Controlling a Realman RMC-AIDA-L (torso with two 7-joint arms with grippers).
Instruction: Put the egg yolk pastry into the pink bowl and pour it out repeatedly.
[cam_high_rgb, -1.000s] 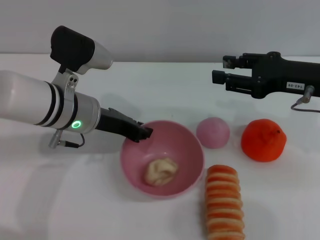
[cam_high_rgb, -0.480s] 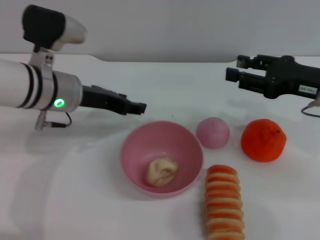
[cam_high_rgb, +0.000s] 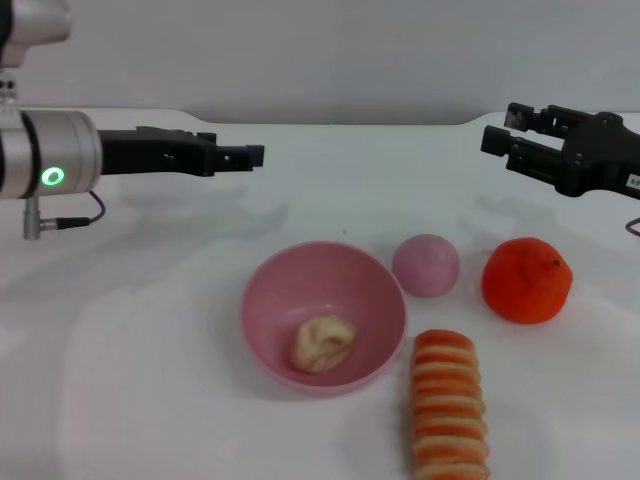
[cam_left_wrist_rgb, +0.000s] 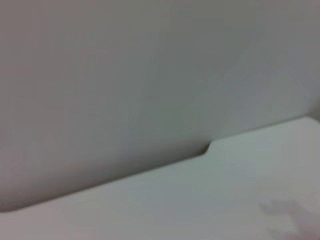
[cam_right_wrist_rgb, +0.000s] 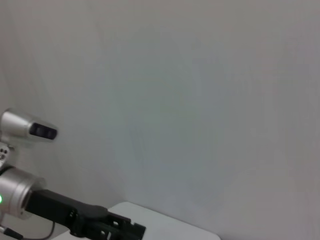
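The left gripper (cam_high_rgb: 250, 154) hangs in the air above the far left part of the white table (cam_high_rgb: 150, 380), well behind the pink bowl (cam_high_rgb: 324, 317) and clear of it, its black fingers stretched out level toward the middle of the scene; they are opening and already stand wide apart, and they have hold of nothing. A green ring light glows on the silver wrist cuff behind it. The right gripper (cam_high_rgb: 503, 130) hovers at the far right, above and behind the orange (cam_high_rgb: 527, 280), with its two black fingers plainly parted and nothing between them; a small white label sits on the side of its black body at the picture's edge, but its print is too small to read. The egg yolk pastry (cam_high_rgb: 323, 343) lies inside the pink bowl, on the bottom toward the near wall, a pale lumpy ball resting free of both arms. The bowl stands upright on the table. Just to its right and a little farther back sits a smooth pink dome (cam_high_rgb: 426, 265), near the rim but apart from it, and the orange stands just beyond that. An orange-and-cream striped roll (cam_high_rgb: 450, 405) lies in front of the dome, close beside the bowl's near right side. The right wrist view shows the left arm's dark fingers (cam_right_wrist_rgb: 125, 227) against a plain pale wall; the left wrist view shows only the wall and the table edge.
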